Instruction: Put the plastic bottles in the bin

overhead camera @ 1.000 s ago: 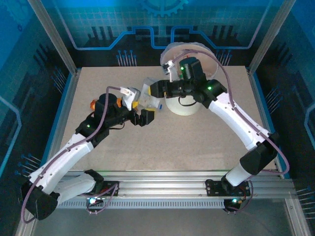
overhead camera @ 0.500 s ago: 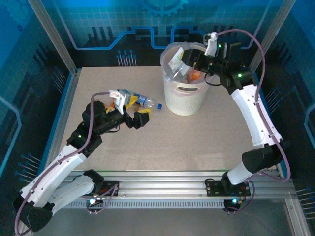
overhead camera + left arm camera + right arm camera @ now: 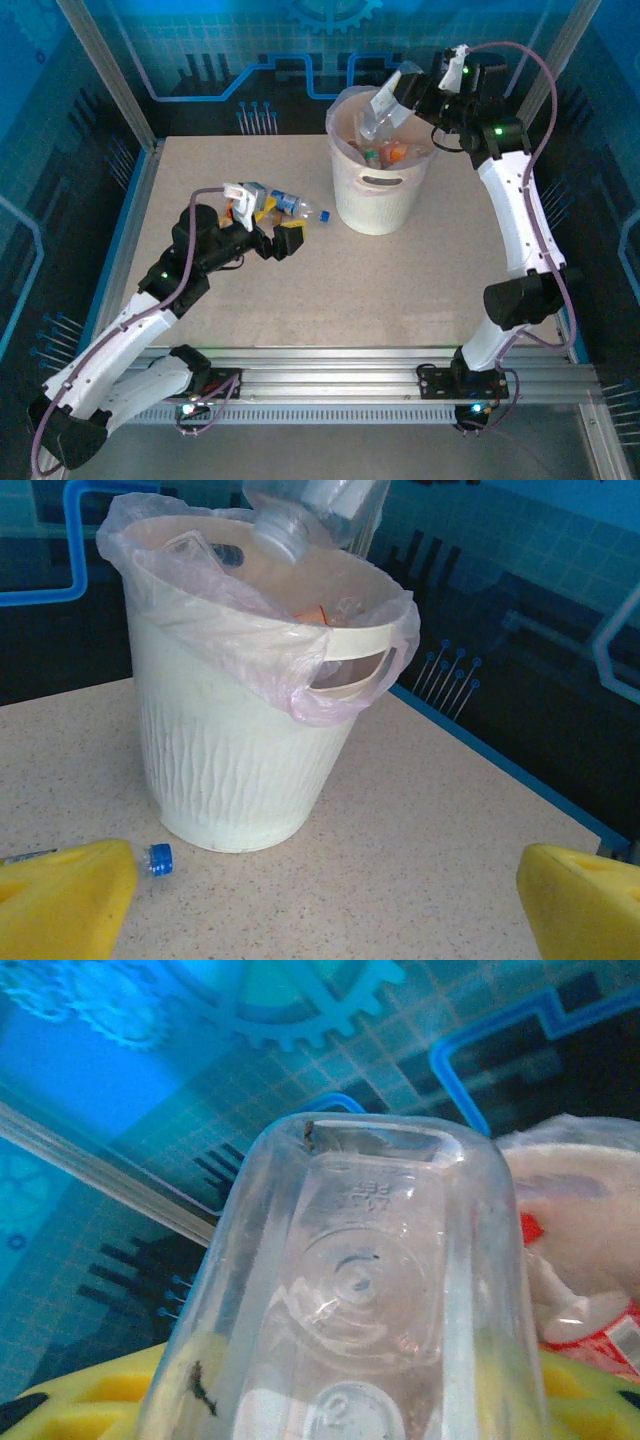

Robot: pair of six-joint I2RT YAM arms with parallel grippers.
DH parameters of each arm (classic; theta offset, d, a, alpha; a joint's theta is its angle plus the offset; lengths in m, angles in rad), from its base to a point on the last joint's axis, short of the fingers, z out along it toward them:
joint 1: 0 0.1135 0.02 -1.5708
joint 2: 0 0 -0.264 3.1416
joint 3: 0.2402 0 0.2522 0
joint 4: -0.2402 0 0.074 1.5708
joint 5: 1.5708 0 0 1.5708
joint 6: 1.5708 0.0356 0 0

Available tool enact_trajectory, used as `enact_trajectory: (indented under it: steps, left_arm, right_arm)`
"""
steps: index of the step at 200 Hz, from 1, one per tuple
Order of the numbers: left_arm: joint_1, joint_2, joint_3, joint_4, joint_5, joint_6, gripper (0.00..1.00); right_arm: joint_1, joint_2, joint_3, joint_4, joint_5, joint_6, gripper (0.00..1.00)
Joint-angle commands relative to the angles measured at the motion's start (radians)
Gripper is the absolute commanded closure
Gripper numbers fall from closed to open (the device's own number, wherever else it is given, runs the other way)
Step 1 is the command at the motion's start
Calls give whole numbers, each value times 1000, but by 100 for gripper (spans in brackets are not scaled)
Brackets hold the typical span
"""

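Top external view: the right gripper (image 3: 408, 92) is clamped on a clear bottle (image 3: 383, 103), held tilted above the mouth of the bin (image 3: 350, 195), a round white bucket with a ribbed wall and a cut-out handle slot. A thin crinkled plastic liner (image 3: 300, 670) is draped over its rim (translucent, bunched at the slot). Inside lie more bottles (image 3: 392, 152), orange and red among them. The right wrist view looks at the held bottle's moulded rectangular base, pinched between yellow pads (image 3: 80, 1400). The left gripper (image 3: 278, 226) hovers well above the speckled beige table (image 3: 400, 290), left of the bin, its yellow fingers spread wide apart. A blue-capped bottle (image 3: 293, 205) lies on its side there, its cap just beside one finger, near the bin's foot.
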Motion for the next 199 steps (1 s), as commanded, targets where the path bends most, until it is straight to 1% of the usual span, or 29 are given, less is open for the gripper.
enact_trajectory:
  steps: [1,42,100,119,162,199]
  left_arm:
    - [-6,5,-8,-18,-31,-3,1]
    - [-7,19,-3,-22,-33,-9,1]
    - [-6,23,3,-30,-41,-11,1]
    - [-6,27,4,-31,-40,-10,1]
    - [-7,34,7,-32,-39,-12,1]
    - [-6,39,10,-31,-38,-12,1]
  right_arm:
    - [-19,29,40,-67,-11,-23,60]
    - [-46,89,48,-78,-67,-19,59]
    - [-72,180,94,-174,-66,-35,48]
    - [-72,193,110,-206,-52,-50,43]
    - [-67,178,143,-296,65,-108,19]
    - [-63,156,168,-342,153,-154,10]
